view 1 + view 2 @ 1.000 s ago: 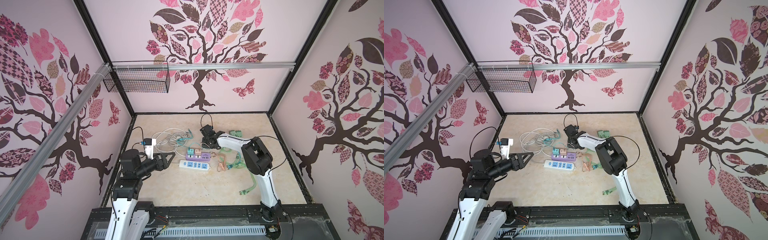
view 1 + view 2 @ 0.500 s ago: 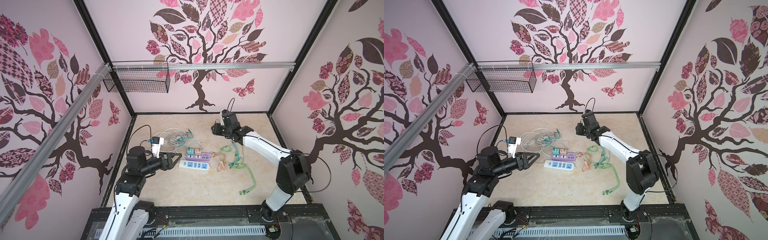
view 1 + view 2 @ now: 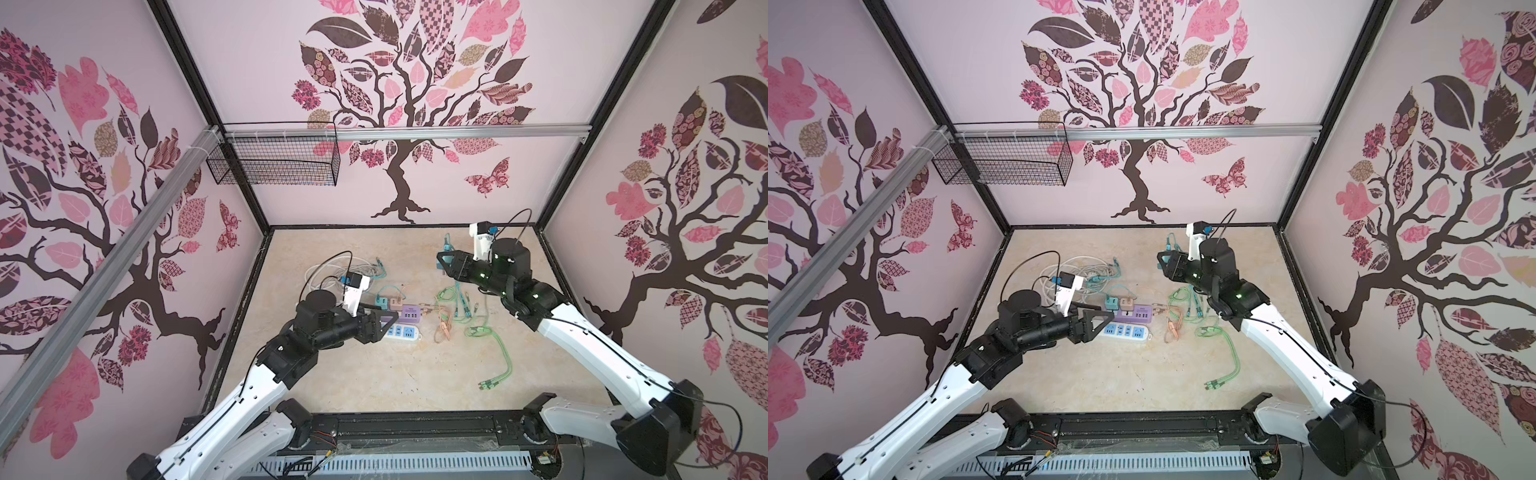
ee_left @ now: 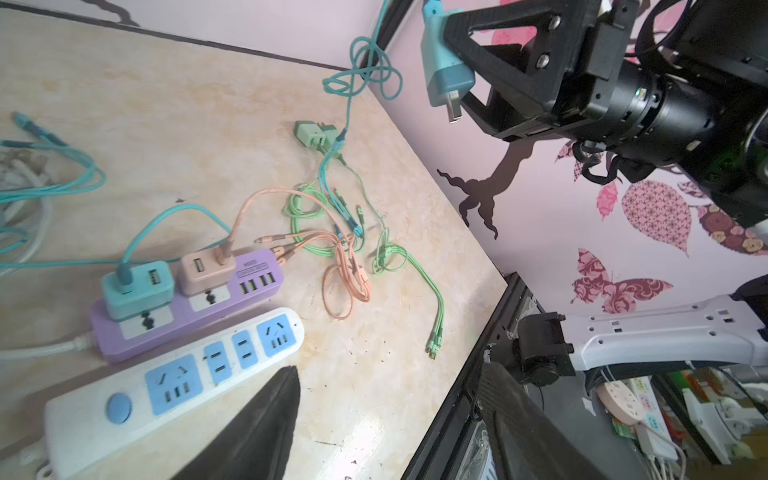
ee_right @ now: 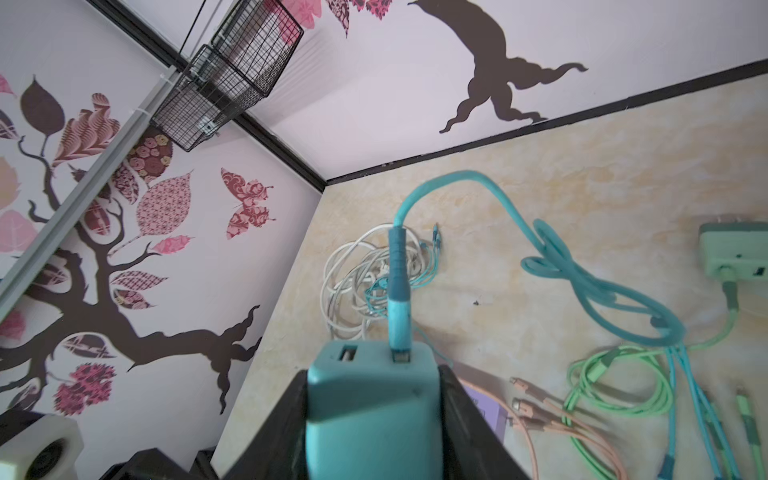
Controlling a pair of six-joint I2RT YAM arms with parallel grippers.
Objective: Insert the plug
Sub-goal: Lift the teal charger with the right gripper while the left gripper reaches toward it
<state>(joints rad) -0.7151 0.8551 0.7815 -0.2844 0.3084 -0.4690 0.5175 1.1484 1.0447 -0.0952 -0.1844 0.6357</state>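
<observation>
Teal plug aloft, power strips flat on the table

The teal plug, a boxy two-port charger with a teal cable in one port, hangs above the far right, metal prongs bare. The purple strip and white strip lie side by side mid-left, white nearer, sockets up.

Front floor lies bare — tangled cables crowd right of the white power strip.

A robot test booth in a lab. Thin walls papered with a tree print stand in a black frame, and a wire basket hangs from an aluminium rail. Two white robot arms, left arm and right arm, reach over a stone-look table strewn with power strips and cables.
</observation>
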